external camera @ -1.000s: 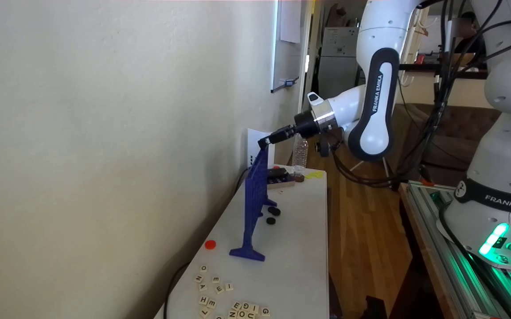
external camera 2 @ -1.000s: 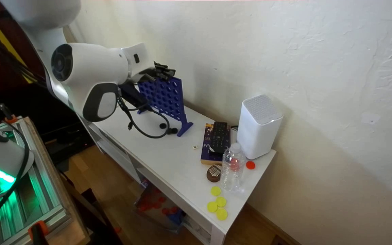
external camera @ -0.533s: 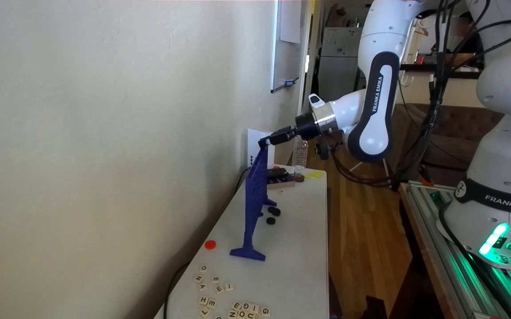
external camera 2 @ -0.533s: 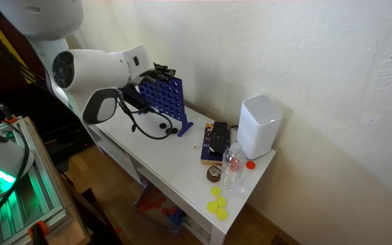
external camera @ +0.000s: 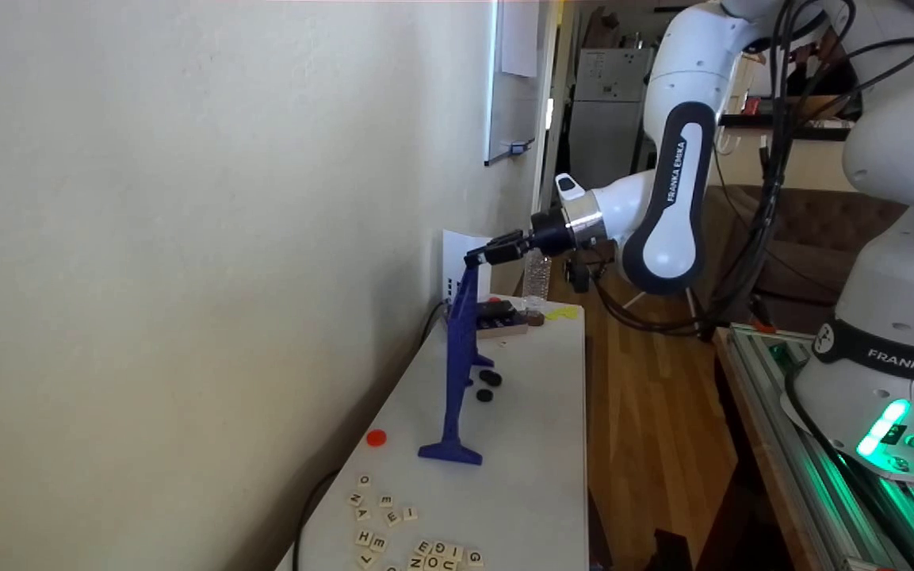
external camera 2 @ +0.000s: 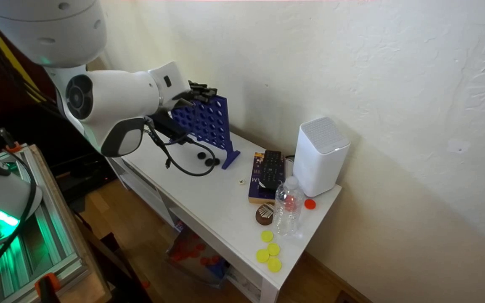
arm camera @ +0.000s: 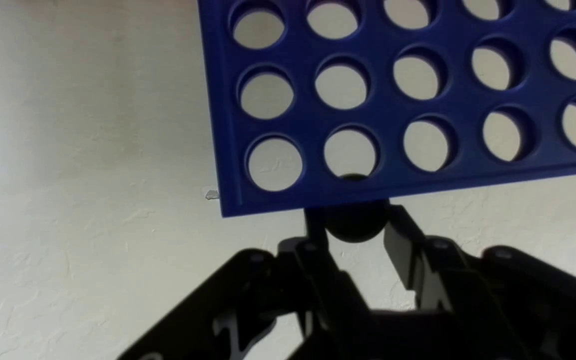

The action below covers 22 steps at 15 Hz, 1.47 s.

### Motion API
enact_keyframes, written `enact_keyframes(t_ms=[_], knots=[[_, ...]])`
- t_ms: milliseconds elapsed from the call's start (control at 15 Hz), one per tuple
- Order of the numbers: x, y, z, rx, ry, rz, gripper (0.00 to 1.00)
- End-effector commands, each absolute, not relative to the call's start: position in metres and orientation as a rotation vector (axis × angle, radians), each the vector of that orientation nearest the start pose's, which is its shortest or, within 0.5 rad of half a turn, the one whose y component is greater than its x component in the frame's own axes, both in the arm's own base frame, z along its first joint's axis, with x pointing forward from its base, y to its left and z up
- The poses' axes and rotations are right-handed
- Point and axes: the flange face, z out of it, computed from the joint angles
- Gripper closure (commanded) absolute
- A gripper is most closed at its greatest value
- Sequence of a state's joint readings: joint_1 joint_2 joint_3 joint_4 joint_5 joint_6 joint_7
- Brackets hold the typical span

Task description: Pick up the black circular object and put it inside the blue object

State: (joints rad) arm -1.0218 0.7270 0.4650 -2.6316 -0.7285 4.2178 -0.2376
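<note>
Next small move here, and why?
Probably ease the gripper open just enough to free the black disc. In the wrist view it sits between the fingers, and part of its rim shows through the second column from the left of the blue rack. It looks partway into the top slot, though I can't rule out it being behind the rack.

blue grid (arm camera: 460,102): standing | black disc (arm camera: 355,225): partly hidden at grid's top edge
</note>
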Motion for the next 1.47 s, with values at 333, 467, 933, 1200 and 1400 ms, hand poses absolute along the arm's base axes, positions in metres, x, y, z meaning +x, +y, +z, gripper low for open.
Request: enact_keyframes(t_ms=[333, 467, 933, 1200, 1400], knots=[[0.384, -0.128, 0.162, -2.419, -0.18, -1.669, 0.9], [0.383, -0.127, 0.161, -2.416, -0.183, -1.67, 0.4], [0.382, -0.122, 0.163, -2.401, -0.196, -1.678, 0.01], [0.376, -0.123, 0.185, -2.39, -0.146, -1.698, 0.0], [0.367, -0.117, 0.21, -2.345, -0.131, -1.688, 0.0]])
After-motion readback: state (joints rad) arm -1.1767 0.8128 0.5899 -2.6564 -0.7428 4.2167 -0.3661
